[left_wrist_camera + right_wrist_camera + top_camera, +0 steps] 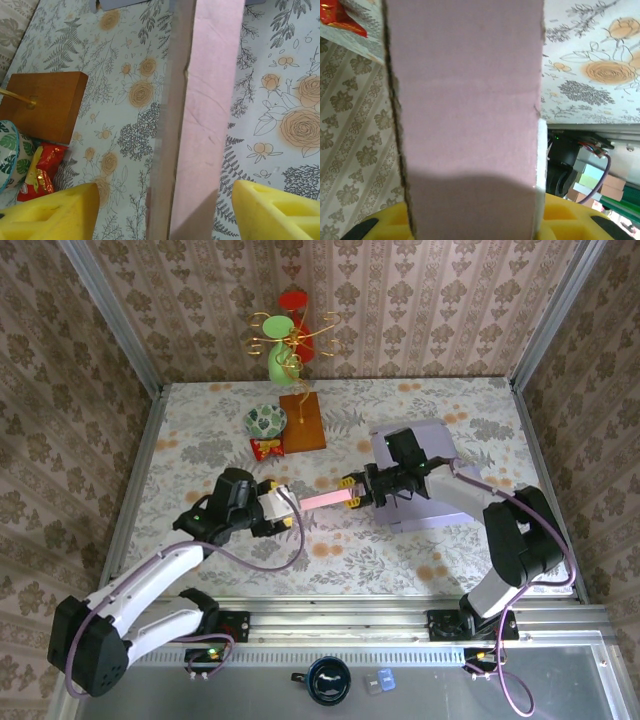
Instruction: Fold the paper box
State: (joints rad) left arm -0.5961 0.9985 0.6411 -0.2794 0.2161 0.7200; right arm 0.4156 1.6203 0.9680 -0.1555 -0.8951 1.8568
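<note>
The paper box (325,500) is a flattened pink strip held above the floral table between the two arms. My right gripper (358,492) is shut on its right end. In the right wrist view the pink box (465,100) runs straight up from the yellow fingers (575,217), with the right gripper (470,227) clamped on it. My left gripper (285,506) sits at the strip's left end and is open. In the left wrist view the pink box (205,125) runs between the yellow fingertips (50,215), with table showing on both sides of it at the left gripper (165,215).
A lavender sheet (425,475) lies under the right arm. At the back stand a wooden base (303,420) with a wire ornament, a green vase (280,365), a patterned bowl (265,420) and a red packet (266,448). The wooden base (47,105) and packet (42,167) lie left of the strip.
</note>
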